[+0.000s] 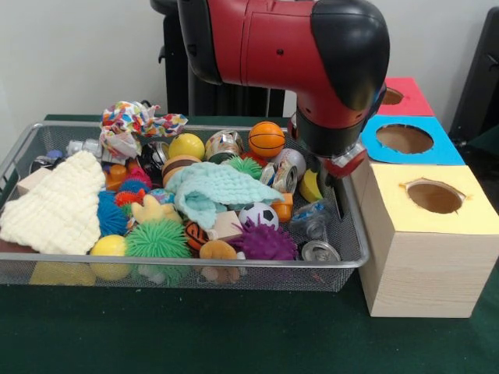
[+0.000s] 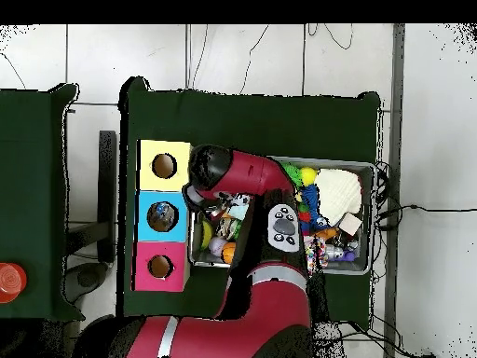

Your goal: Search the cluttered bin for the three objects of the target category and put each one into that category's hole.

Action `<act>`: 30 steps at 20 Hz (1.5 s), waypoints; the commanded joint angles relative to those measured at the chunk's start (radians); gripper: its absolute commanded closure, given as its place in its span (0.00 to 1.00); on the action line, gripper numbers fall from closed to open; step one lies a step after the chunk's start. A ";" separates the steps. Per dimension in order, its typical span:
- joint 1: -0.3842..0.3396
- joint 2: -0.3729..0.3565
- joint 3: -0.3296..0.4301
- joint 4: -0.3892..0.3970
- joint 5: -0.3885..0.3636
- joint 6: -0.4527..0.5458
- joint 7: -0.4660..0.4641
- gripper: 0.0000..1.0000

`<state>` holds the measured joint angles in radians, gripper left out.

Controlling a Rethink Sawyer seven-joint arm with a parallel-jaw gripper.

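The wire mesh bin holds a heap of toys, balls and cloths. A crushed clear bottle with a blue label lies near its right end, next to a metal can. No other bottle shows among the clutter. The blue-surround hole tops the middle wooden box right of the bin. In the overhead view a pale shape shows inside it. My gripper hangs under the arm's red and black head, over the bin's right end, just above and right of the bottle. The arm hides it in the overhead view.
A yellow-surround box stands nearest the camera and a red-surround box farthest. Shiny cans, an orange basketball, a teal cloth, a cream knitted cloth and spiky balls crowd the bin. Green cloth covers the table.
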<state>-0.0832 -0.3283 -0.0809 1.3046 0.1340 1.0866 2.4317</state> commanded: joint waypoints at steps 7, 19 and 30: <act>-0.016 0.006 0.015 0.046 -0.051 -0.178 0.054 1.00; 0.007 0.025 -0.005 0.043 -0.064 -0.378 0.096 1.00; 0.036 0.033 -0.022 0.035 -0.027 -0.278 0.130 0.00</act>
<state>-0.0593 -0.3303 -0.1153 1.3091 0.1028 0.7428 2.4317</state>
